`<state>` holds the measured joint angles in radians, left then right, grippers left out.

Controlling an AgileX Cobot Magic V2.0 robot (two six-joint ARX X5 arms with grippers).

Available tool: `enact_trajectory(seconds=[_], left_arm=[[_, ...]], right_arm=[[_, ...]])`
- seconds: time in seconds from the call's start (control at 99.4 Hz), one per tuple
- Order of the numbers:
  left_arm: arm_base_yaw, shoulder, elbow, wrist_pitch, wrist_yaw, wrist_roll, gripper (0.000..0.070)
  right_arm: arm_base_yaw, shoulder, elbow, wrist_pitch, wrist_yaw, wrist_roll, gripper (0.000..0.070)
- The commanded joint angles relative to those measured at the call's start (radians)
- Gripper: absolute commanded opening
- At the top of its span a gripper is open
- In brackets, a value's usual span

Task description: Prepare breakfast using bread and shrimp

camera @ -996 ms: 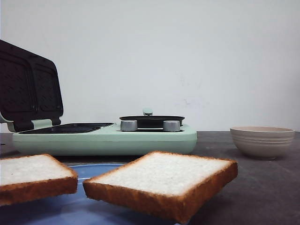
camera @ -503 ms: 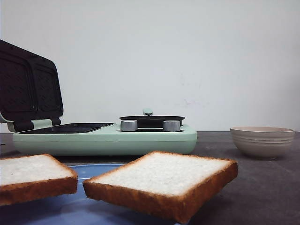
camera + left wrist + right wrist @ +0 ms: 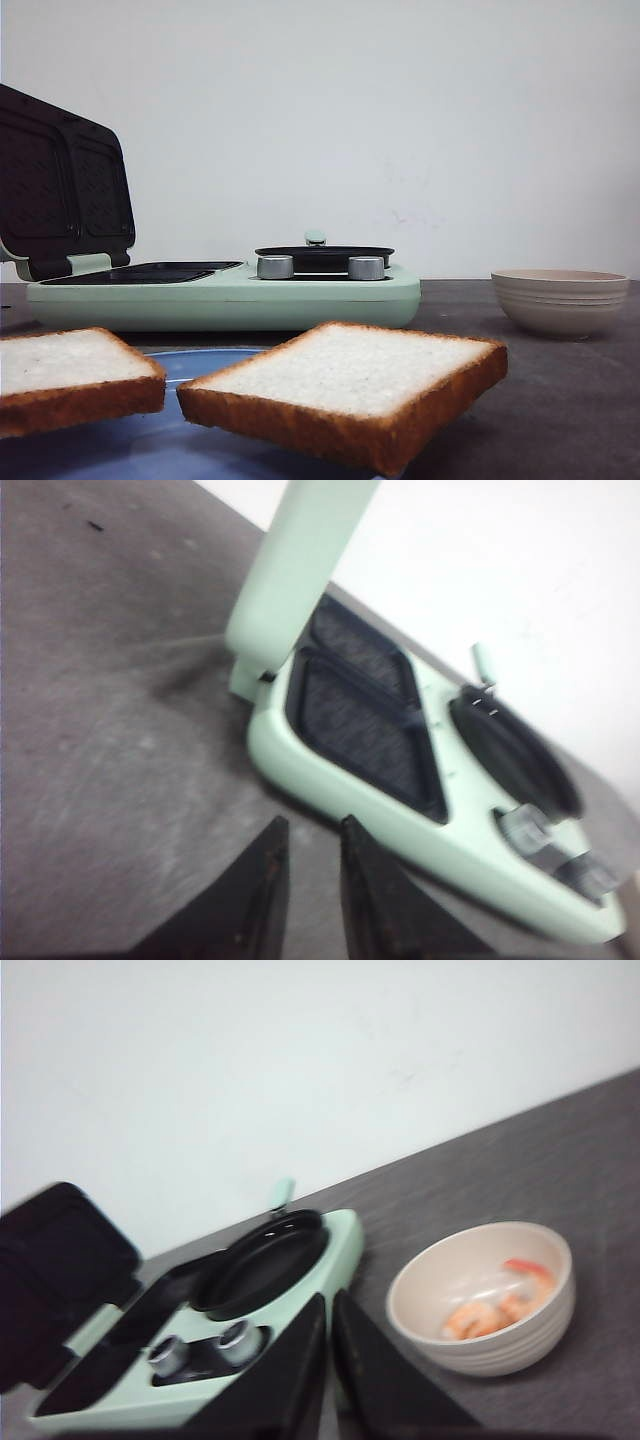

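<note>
Two bread slices lie on a blue plate (image 3: 200, 362) at the table's front: one in the middle (image 3: 345, 385) and one at the left (image 3: 70, 375). The shrimp (image 3: 490, 1312), a few pink-orange pieces, lie in the beige ribbed bowl (image 3: 500, 1355), which stands at the right in the front view (image 3: 560, 300). My left gripper (image 3: 313, 825) hovers over the bare table just in front of the sandwich maker (image 3: 330, 780); its jaws stand a narrow gap apart and hold nothing. My right gripper (image 3: 329, 1298) is shut and empty, between the sandwich maker (image 3: 340, 1235) and the bowl. Neither gripper shows in the front view.
The mint-green sandwich maker (image 3: 230, 295) stands behind the plate with its dark lid (image 3: 60, 195) raised at the left. A small black pan (image 3: 325, 257) and two silver knobs (image 3: 275, 267) are on its right half. A white wall stands behind.
</note>
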<state>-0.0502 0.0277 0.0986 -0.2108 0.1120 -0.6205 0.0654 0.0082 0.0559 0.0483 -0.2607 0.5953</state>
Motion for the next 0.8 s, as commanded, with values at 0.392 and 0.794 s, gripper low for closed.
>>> enact_trajectory(seconds=[0.392,0.794], left_arm=[[-0.013,0.452,0.554,-0.164,0.081,0.325,0.0152],[-0.044,0.454,0.581,-0.373,0.127,0.237,0.0561]], right_arm=[[0.003,0.283,0.53,-0.331,0.026,-0.35,0.0003],[0.005,0.318,0.612,-0.401,-0.016,-0.249,0.0623]])
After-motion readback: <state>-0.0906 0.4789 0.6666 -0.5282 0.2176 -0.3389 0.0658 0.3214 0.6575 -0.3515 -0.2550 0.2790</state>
